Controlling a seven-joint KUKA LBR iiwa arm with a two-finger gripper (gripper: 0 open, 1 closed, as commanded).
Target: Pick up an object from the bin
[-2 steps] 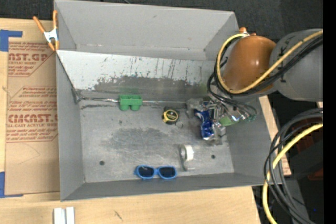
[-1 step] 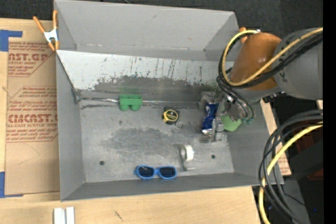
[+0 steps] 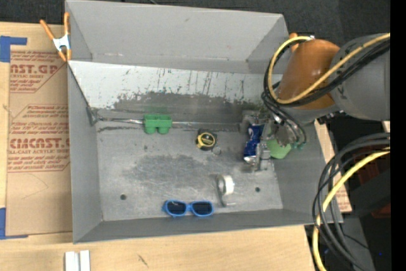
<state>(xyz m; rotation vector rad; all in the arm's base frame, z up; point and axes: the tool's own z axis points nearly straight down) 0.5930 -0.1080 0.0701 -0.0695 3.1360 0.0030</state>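
The claw [image 3: 259,158] sits low at the 3 o'clock side of the bin [image 3: 82,155], right beside a blue thing [image 3: 254,139] and a green lump [image 3: 279,149]. I cannot tell whether it is open or closed. Blue sunglasses [image 3: 188,207] lie at 6 o'clock and a green block [image 3: 157,124] at 10 o'clock.

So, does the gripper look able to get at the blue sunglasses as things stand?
Probably yes: the blue sunglasses lie alone on bare floor, nothing on them, and the gripper is nearby. The bin's front wall close by may crowd it.
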